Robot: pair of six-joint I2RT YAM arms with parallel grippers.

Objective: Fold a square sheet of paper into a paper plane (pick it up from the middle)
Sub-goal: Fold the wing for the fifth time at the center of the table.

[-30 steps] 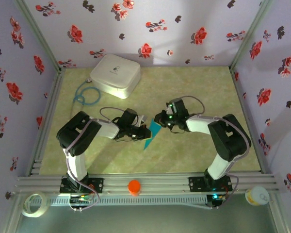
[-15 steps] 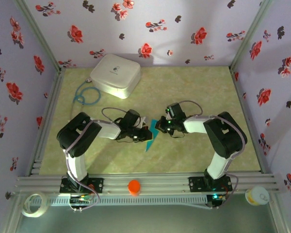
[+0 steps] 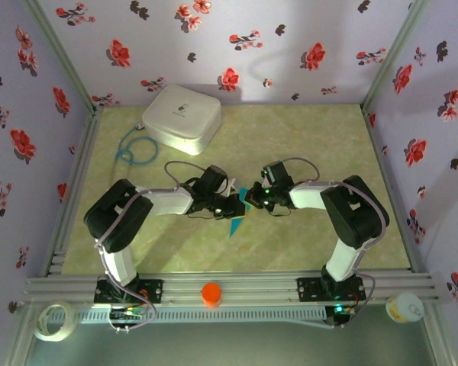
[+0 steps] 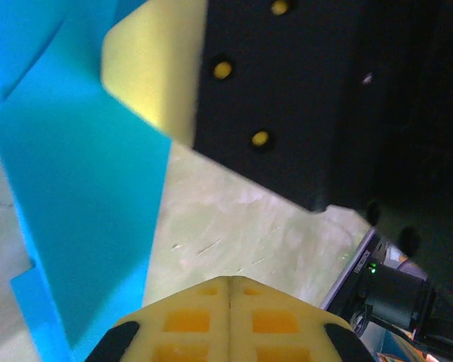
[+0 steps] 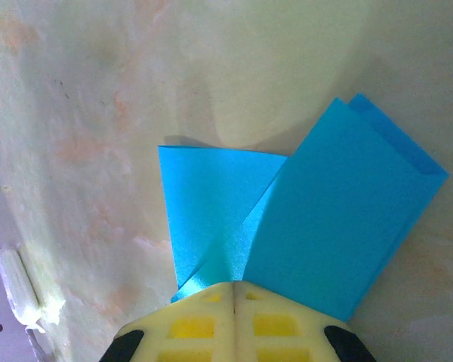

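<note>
Left gripper (image 3: 233,207) lies low over the green table (image 3: 313,137) near its middle, its yellow fingers (image 4: 183,332) pressed together. The turquoise paper plane (image 4: 83,188) sits just beside them on their left in the wrist view, and I cannot tell whether they pinch any of it. From above, its pointed end pokes toward the near edge beneath both grippers. Right gripper (image 3: 250,198) faces the left one closely and is clamped on the plane, whose folded flaps fan out from its pads (image 5: 190,329).

Two hands (image 3: 236,206) (image 3: 251,197), one blue paper (image 3: 234,226), one box (image 3: 181,117).
</note>
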